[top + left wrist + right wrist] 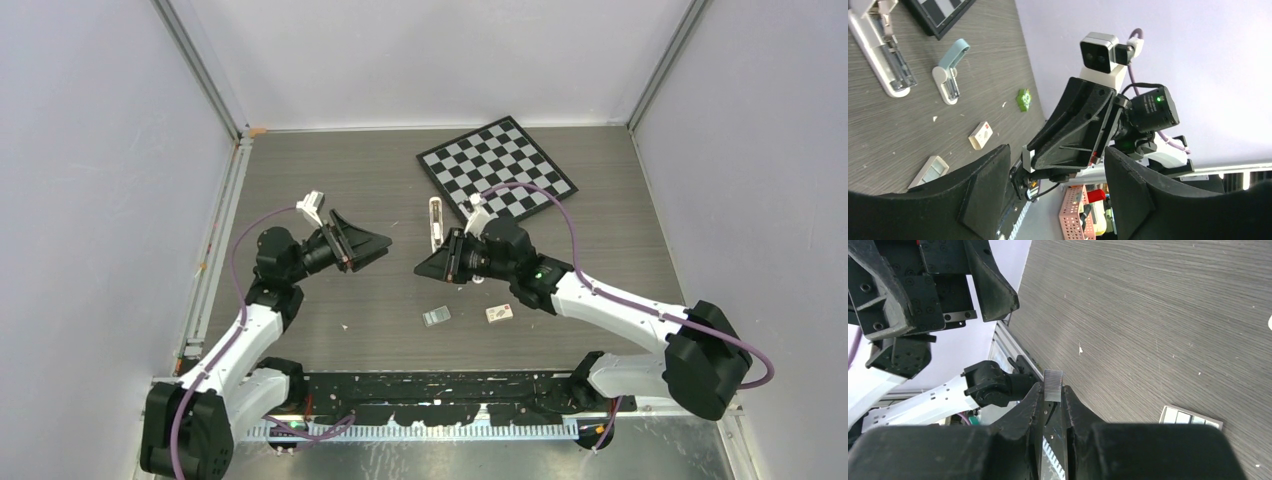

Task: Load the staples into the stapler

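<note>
Right gripper [1053, 390] pinches the staples [1053, 380] edge-up so I can feed them in; left gripper [1057, 150] gapes empty.

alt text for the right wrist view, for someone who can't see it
The right gripper has its jaws shut on the staples, a small silvery-grey block, held over a dark wood-grain table. The left gripper hangs at upper left, and a flat grey case lies at lower right.

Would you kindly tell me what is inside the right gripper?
The right gripper is shut on the staples; only the block's top end shows, the rest hidden between its fingers.
</note>
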Controlling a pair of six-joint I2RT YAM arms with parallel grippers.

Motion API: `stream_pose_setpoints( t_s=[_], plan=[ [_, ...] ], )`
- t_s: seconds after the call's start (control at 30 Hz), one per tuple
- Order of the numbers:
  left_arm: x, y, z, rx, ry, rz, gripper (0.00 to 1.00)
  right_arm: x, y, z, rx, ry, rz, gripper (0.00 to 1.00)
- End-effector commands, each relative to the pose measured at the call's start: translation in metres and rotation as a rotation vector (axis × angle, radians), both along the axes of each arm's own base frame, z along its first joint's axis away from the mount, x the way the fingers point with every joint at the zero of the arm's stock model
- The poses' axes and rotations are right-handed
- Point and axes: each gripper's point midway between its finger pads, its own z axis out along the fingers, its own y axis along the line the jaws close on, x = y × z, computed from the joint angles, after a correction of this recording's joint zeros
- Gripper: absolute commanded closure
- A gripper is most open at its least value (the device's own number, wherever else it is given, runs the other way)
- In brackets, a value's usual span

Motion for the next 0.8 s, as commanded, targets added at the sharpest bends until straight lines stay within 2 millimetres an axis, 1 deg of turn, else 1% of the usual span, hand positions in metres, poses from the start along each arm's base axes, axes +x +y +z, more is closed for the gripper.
stream_pose_setpoints(
  t_s=[0.0, 0.17, 0.33, 0.53, 0.77],
  plan=[
    [-0.014, -0.004, 0.03, -0.08, -0.135, -0.074, 0.31, 0.004, 0.006, 0.047, 0.134, -0.069, 0.004, 0.82],
    [-0.022, -0.004, 0.033, -0.09, -0.16, -0.096, 0.34, 0.011, 0.004, 0.07, 0.22, -0.08, -0.047, 0.82],
    [-0.029, -0.005, 0.039, -0.114, -0.181, -0.112, 0.36, 0.008, 0.005, 0.09, 0.298, -0.104, -0.036, 0.81],
    [-0.032, -0.008, 0.056, -0.161, -0.221, -0.13, 0.37, -0.003, 0.011, 0.093, 0.347, -0.116, 0.04, 0.81],
    [-0.044, -0.023, 0.058, -0.179, -0.239, -0.192, 0.38, -0.004, 0.013, 0.093, 0.37, -0.101, 0.049, 0.81]
  ],
)
